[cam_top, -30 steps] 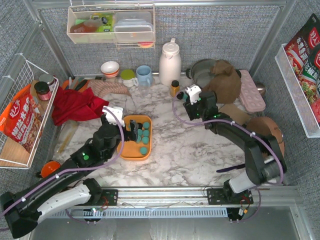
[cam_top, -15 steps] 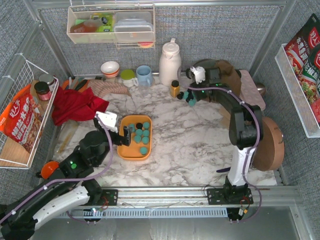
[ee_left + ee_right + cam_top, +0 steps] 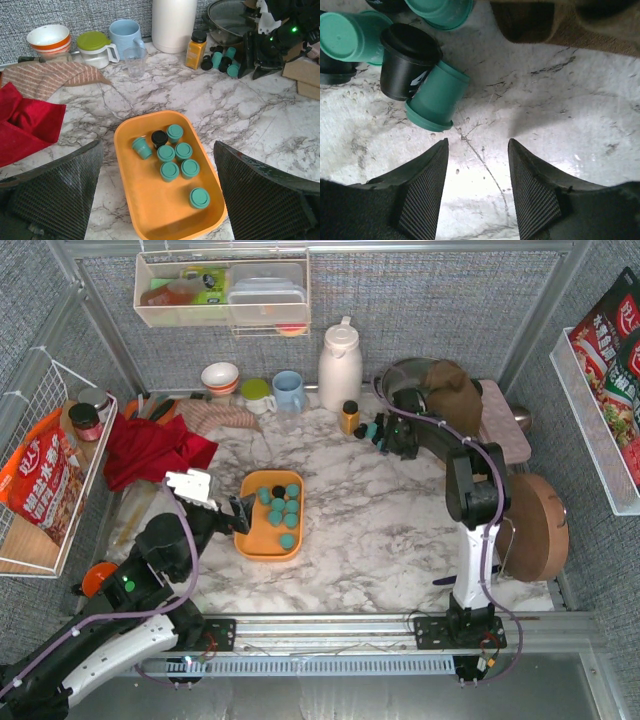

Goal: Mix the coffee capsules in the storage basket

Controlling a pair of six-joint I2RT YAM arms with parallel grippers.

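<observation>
Marble tabletop (image 3: 380, 530): storage basket (image 3: 262, 542) holds eight coffee capsules (image 3: 169, 171) (one black); loose capsules (image 3: 372, 430) sit well beyond it, so mixing seems unfinished. Beside it left claw (image 3: 157, 147) gapes empty; right claw (image 3: 477, 142), far beyond, likewise.

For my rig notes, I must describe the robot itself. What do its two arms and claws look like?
The left arm and right arm have black joints, white lower links, a purple cable and green lights. The left claw and right claw each have two black fingers with mesh-textured pads.

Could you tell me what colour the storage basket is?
The storage basket is orange-yellow, clearest from the left wrist.
</observation>
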